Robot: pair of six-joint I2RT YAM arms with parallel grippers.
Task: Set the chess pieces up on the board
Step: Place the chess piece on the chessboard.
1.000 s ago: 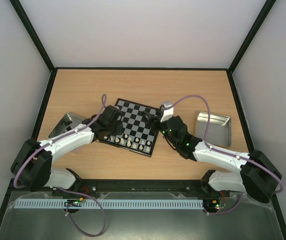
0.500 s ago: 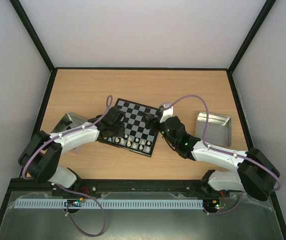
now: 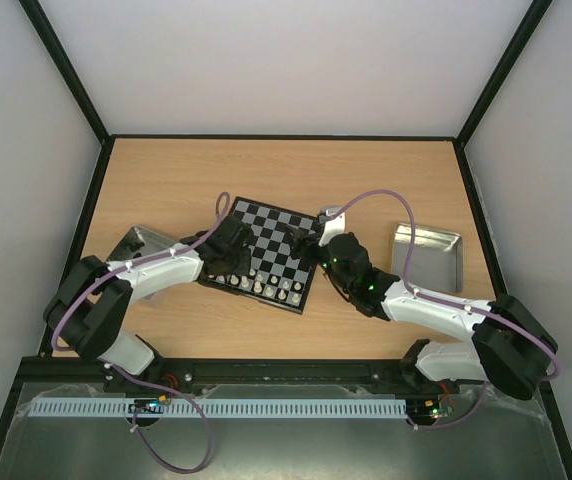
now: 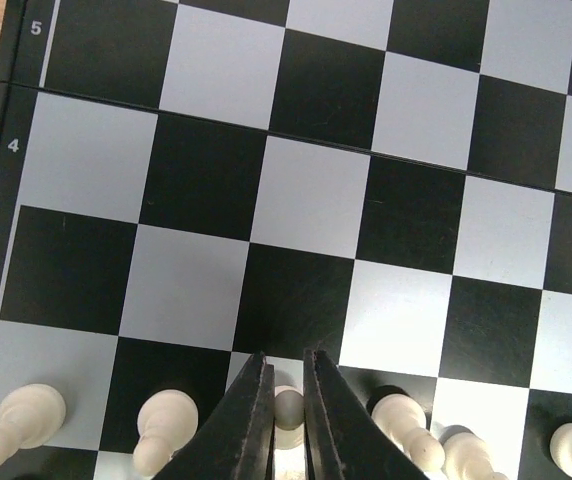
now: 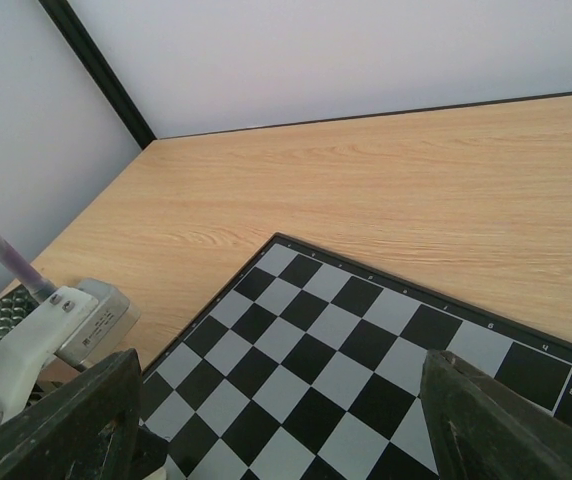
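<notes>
Left arm's elbow and shoulder swung in toward the board (image 3: 278, 232) over the last second, and the left gripper (image 4: 286, 395) slid a little right along the near ranks; right arm barely moved, only a slight drift left. Board sits mid-table, turned askew, between two metal trays. White pieces (image 3: 266, 288) stand in a row along its near edge, on rank 2 in the left wrist view, each upright on its own square. Left gripper is down over that row, fingers (image 4: 251, 425) nearly together and pinching one white piece (image 4: 288, 408) whose round head shows in the narrow gap, neighbours standing just beside on both sides. Squares on ranks 3 to 5 show beyond the fingertips. Right gripper (image 5: 276, 360) hangs over the board's right edge, fingers spread wide and holding nothing, chequers visible between them. Left tray (image 3: 138, 240) lies just beside the board's left corner, partly under the left arm. Right tray (image 3: 428, 250) lies well apart to the right. Wooden table (image 3: 266, 170) runs back to the white walls.
</notes>
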